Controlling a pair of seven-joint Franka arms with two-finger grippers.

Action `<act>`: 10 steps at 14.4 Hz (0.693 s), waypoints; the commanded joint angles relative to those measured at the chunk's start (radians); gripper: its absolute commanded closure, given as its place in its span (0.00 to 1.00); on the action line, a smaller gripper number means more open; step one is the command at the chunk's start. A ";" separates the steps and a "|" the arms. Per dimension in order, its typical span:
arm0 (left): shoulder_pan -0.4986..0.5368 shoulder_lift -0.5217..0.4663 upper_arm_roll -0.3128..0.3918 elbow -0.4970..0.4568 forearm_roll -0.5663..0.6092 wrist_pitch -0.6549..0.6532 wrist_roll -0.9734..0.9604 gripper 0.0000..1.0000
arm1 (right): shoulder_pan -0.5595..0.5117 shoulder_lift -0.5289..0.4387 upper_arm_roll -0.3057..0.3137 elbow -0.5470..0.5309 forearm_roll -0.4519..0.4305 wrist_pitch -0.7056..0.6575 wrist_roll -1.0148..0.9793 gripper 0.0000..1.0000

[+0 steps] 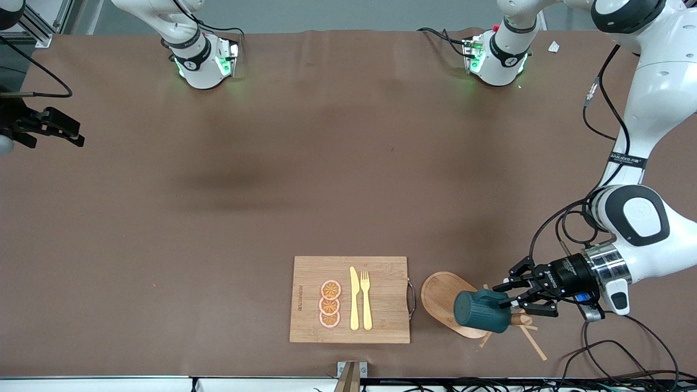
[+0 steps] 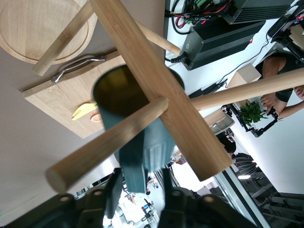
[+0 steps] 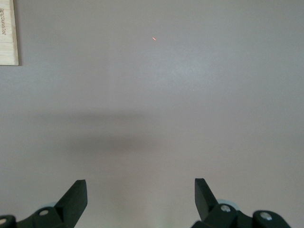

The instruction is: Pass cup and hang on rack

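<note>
- My left gripper (image 1: 509, 298) is at the cup (image 1: 482, 311), which lies tilted over the rack (image 1: 444, 294); I cannot tell whether I clamp it.
- My right gripper (image 3: 141, 199) waits over bare table (image 3: 190, 95), jaws wide apart.

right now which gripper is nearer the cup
Left. The left gripper is right at the cup, its jaws around the handle, at the rack. The right gripper waits open over bare table at the right arm's end, well away from it.
</note>
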 commanded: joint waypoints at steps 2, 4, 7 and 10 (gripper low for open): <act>-0.010 -0.056 -0.001 0.007 0.004 0.009 -0.007 0.00 | -0.015 -0.031 0.012 -0.028 0.007 0.007 -0.016 0.00; -0.007 -0.117 -0.007 0.007 0.100 -0.006 -0.026 0.00 | -0.015 -0.031 0.012 -0.028 0.008 0.008 -0.015 0.00; -0.015 -0.228 -0.016 0.007 0.317 -0.144 -0.036 0.00 | -0.014 -0.030 0.012 -0.028 0.008 0.015 -0.015 0.00; -0.050 -0.335 -0.018 0.008 0.564 -0.288 -0.027 0.00 | -0.011 -0.028 0.014 -0.027 0.008 0.016 -0.015 0.00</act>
